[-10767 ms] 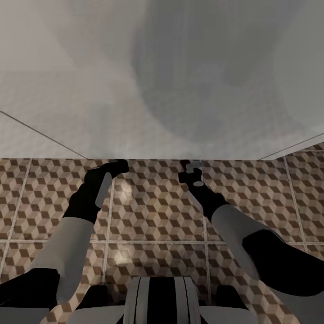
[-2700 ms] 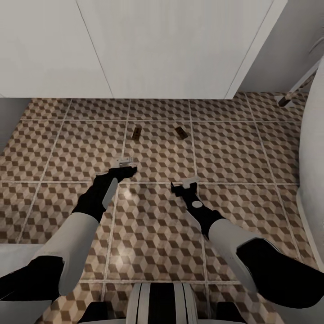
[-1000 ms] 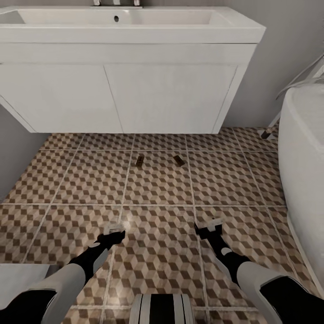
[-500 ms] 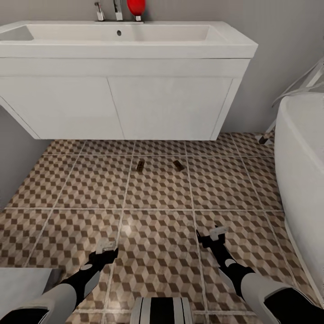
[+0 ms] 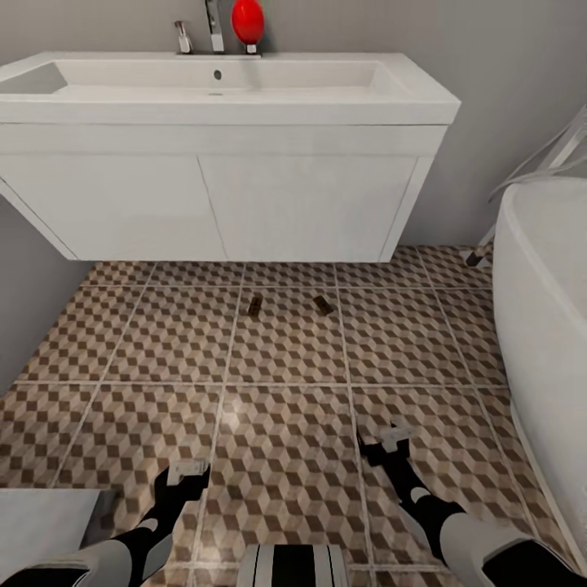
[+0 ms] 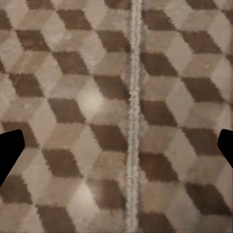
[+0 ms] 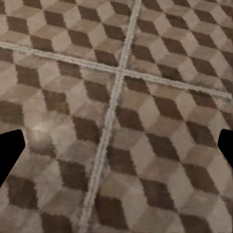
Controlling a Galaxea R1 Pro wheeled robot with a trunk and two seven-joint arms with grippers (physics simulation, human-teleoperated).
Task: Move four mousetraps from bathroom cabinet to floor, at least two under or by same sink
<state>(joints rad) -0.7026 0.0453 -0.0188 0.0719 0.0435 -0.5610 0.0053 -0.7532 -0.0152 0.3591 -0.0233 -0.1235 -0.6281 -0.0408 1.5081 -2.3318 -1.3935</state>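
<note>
Both grippers hang low over the bathroom floor [image 5: 285,359], the left gripper [image 5: 186,471] and the right gripper [image 5: 390,437] each with jaws spread wide and nothing between them; in the wrist views the dark fingertips [image 6: 9,153] sit at the far edges of the picture with bare cube-patterned tile and a grout line between; two mousetraps [image 5: 254,306] lie flat on the tiles well ahead of both grippers, one roughly ahead of the left gripper and the other [image 5: 324,305] ahead of the right and a little inward, apart from each other and just in front of the bathroom sink [image 5: 220,139], whose white vanity block hangs beyond them; a chrome tap [image 5: 214,20] and a red object [image 5: 248,20] stand at its back edge, and a white bathtub [image 5: 542,326] rises off to the right gripper's outer side; over the last seconds the view has drawn back and lifted, so the whole sink has come into sight while the traps stayed put, which suggests the robot is backing away after setting them down; by my reading two of four are placed next to the sink, so that condition looks met, and the likely next step is a return to the cabinet for the remaining two
</note>
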